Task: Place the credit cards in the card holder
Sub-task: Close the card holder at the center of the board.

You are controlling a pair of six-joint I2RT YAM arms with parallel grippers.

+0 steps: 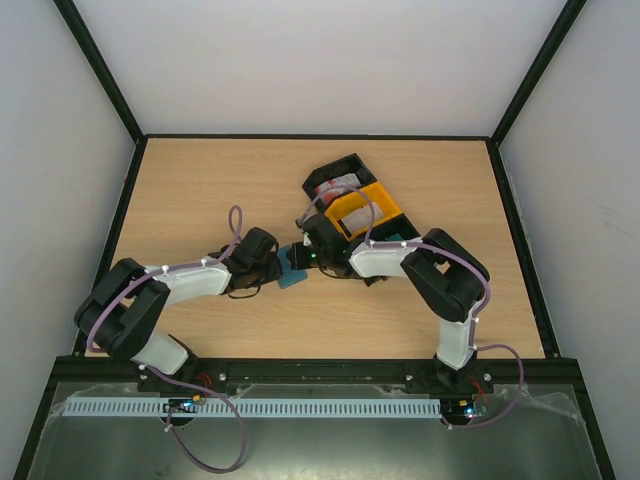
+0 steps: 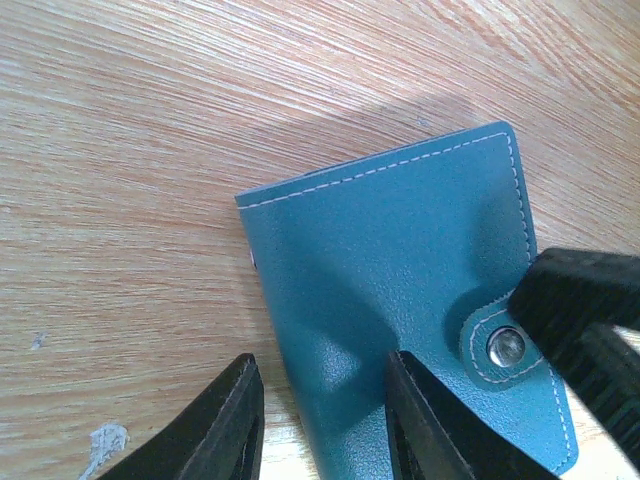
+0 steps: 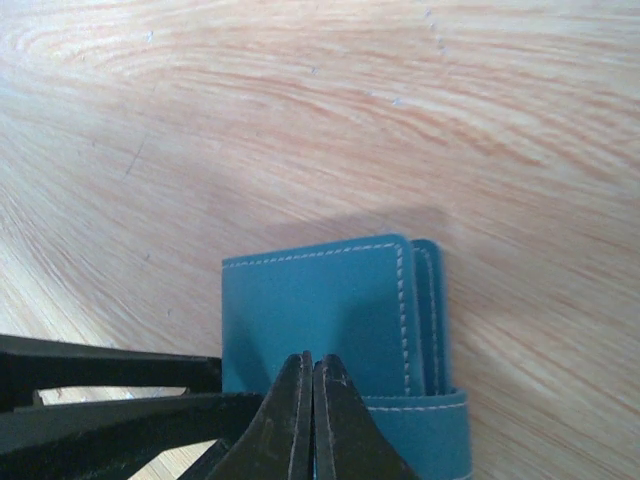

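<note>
**Item 1, left arm.** Reaches from its base at the near left edge of the table (image 1: 200,200) toward the middle. Left gripper (image 2: 320,365): jaws part-way apart, nothing clamped between them. One finger (image 2: 232,425) stands over bare wood just beside the wallet's edge, and the other (image 2: 425,425) lies over the teal cover. Whether that finger presses on the cover cannot be told.

**Item 2, right arm.** Comes in from the near right, elbow raised, wrist turned toward the left arm. Right gripper (image 3: 313,360): clenched, fingertips meeting with no gap. The tips sit against the wallet at its clasp strap (image 3: 430,405). Nothing is seen pinched between them.

**Item 3, card holder (image 2: 400,270).** Teal-blue wallet with pale stitching, folded closed and lying on the wood between the two grippers near the table's middle. The strap wraps round its open edge to a metal snap (image 2: 507,347) on the cover. The right gripper's black body overlaps the strap tab beside the snap.

**Item 4, yellow bin (image 1: 385,200).** Beyond the wallet, to the right, partly covered by the right arm. Contents not legible.

**Item 5, black bin (image 1: 330,166).** Touching the yellow bin on its far side.

**Item 6, credit cards (image 1: 340,183).** Red-and-white and pale pieces lying inside the black bin, well apart from the wallet.
</note>
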